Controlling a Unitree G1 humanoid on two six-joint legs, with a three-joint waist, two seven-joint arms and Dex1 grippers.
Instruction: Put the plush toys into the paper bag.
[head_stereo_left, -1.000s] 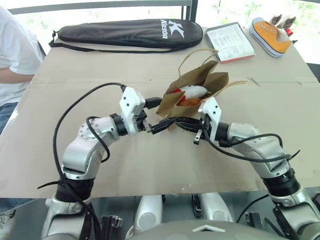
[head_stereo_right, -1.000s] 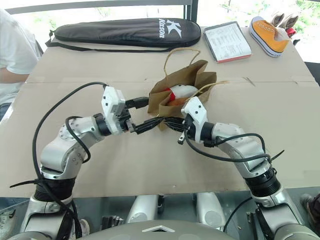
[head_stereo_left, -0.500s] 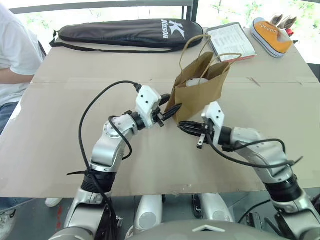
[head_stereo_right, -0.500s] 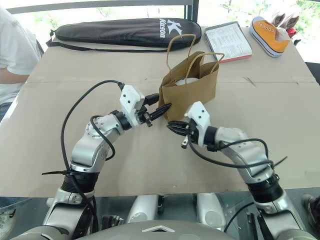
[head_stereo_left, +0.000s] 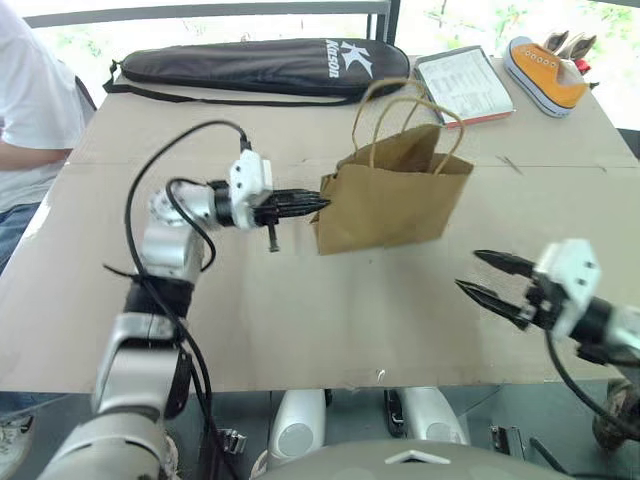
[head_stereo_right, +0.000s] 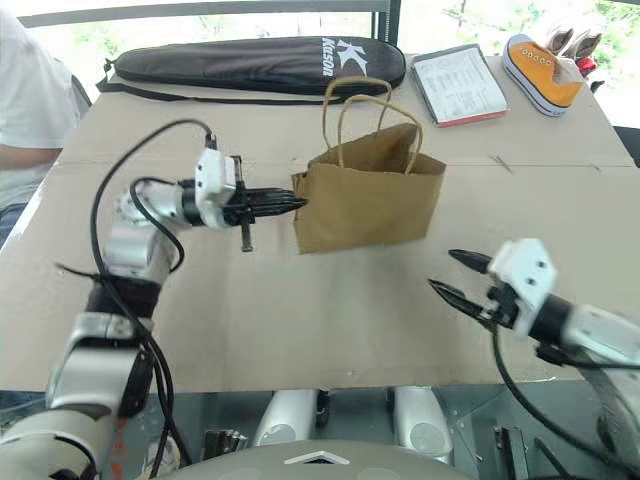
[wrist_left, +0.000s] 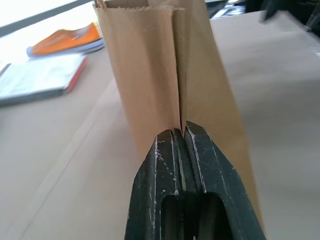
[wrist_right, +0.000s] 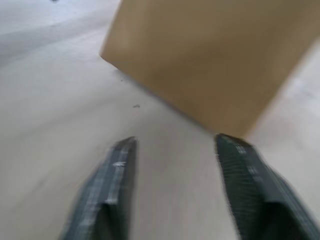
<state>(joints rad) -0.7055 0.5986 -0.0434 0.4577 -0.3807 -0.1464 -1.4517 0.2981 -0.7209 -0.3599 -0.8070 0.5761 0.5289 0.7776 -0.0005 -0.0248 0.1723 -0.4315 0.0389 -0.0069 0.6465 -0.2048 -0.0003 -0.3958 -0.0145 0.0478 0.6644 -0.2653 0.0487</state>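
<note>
Bag upright on worktop; contents hidden.
Left hand pinching bag's side fold; right hand released, apart.

Head pair high, looking down (both sharing the paper bag), wrist cameras close beside it

Quick count: 1 paper bag with 2 loop handles, 1 black racket case, 1 booklet, 1 orange sneaker, 2 grippers, 1 person's arm at the side.
</note>
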